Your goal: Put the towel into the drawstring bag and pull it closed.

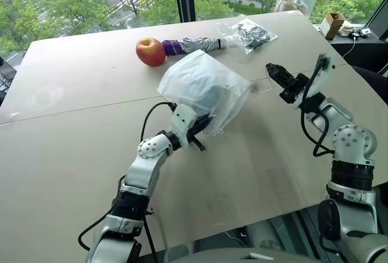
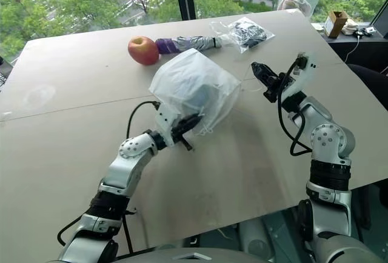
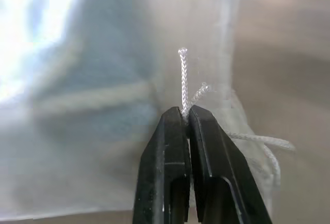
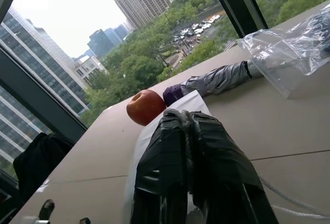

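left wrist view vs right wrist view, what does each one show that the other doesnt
The left wrist view alone gives the left gripper shut on a thin white cord of the drawstring bag, with the towel as a blue shape behind the fabric. The right wrist view alone gives the shut right gripper, the apple, a folded umbrella, a clear plastic bag and the windows. Both share the white bag, cord and table.
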Controlling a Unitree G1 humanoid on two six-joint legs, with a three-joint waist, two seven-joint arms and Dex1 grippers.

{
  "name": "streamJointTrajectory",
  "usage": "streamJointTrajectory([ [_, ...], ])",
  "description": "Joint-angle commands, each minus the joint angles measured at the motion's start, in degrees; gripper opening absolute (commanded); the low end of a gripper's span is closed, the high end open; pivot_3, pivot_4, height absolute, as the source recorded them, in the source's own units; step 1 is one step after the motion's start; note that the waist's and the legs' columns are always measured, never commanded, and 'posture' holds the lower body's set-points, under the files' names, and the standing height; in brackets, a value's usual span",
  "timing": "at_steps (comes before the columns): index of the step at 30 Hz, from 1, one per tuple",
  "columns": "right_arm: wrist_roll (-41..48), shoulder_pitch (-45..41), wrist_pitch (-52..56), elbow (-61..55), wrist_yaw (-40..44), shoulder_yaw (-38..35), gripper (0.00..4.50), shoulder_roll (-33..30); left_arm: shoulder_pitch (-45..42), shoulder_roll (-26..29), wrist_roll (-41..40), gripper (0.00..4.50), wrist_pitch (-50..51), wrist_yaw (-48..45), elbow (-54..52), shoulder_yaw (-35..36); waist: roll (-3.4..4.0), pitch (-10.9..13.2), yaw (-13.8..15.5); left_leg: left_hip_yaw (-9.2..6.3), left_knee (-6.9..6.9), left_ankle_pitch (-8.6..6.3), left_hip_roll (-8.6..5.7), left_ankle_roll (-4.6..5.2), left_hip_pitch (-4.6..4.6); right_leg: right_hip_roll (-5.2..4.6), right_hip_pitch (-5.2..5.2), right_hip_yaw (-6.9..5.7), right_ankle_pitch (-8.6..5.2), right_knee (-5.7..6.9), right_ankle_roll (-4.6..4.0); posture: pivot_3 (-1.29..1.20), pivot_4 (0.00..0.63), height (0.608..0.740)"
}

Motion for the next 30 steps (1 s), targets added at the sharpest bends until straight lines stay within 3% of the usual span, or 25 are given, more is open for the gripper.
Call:
streamJointTrajectory([
  [1,-3.3,-2.3,-5.6,3.2,-2.4,-2.7,0.0,-0.4,1.2,-1.3,3.3,0.03,-8.1,12.0,-5.5,8.7,0.0,0.0,0.0,0.01,0.0,0.0,0.02,0.0,0.0,-0.01,0.0,0.01,0.0,0.0,0.0,0.0,0.15,0.74],
  [3,-7.0,-2.7,-9.4,6.6,-4.0,-3.0,0.0,-0.7,2.6,-3.8,1.1,0.03,-9.8,17.9,-7.3,14.5,-0.02,0.0,0.0,0.01,0.0,0.0,0.07,0.0,0.02,-0.05,0.0,0.07,0.01,0.0,0.0,0.0,0.15,0.74],
  [8,-12.6,-3.4,-17.8,13.7,-9.2,-5.6,0.0,0.6,6.4,-4.6,5.0,0.03,-11.4,30.6,-7.5,24.5,-0.02,0.0,0.1,0.13,-0.04,-0.01,0.06,0.01,0.03,-0.1,0.0,0.08,0.01,-0.03,0.01,0.0,0.15,0.74],
  [13,-18.6,-4.3,-25.8,20.7,-15.7,-7.4,0.0,0.7,7.5,-5.9,6.2,0.03,-7.5,40.6,-7.7,30.5,-0.03,0.0,0.4,0.12,-0.02,-0.01,0.04,0.01,0.01,-0.1,0.0,0.06,0.02,-0.01,0.02,0.0,0.15,0.74],
  [21,-24.9,-6.7,-37.0,31.1,-27.7,-11.0,0.0,-2.5,8.2,-5.7,7.2,0.03,-1.0,50.7,-7.7,35.5,-0.06,-0.1,0.4,0.12,-0.03,-0.01,-0.05,0.0,0.02,-0.08,-0.01,0.06,0.03,0.0,0.03,0.0,0.15,0.74],
  [30,-28.8,-7.7,-47.0,36.8,-39.0,-12.9,0.0,-6.3,8.7,-5.8,2.1,0.03,-0.8,51.7,-7.7,37.8,-0.06,-0.1,0.4,0.15,-0.03,-0.01,0.01,0.0,0.02,-0.09,0.0,0.09,0.04,-0.02,0.03,0.0,0.15,0.74],
])
